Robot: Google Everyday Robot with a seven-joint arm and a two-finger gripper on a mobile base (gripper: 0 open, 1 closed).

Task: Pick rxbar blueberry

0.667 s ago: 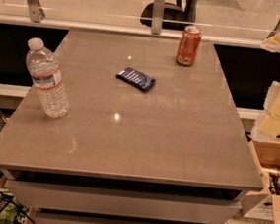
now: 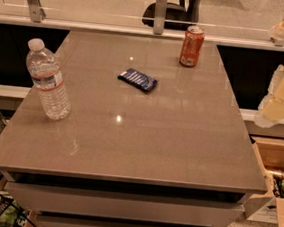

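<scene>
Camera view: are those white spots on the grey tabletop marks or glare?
In the camera view, glare: lights reflected in the glossy grey tabletop; none falls on the dark-blue wrapped snack bar; the pale gripper hangs beyond the table's right edge.

Only the hand moved. Hanging at the right edge of the view, with the worktop to its left and slightly below, its pale shape rose a little. Its lower end seemed to drift slightly leftward, towards the worktop's right border, though that blurred shape makes the shift uncertain.
</scene>
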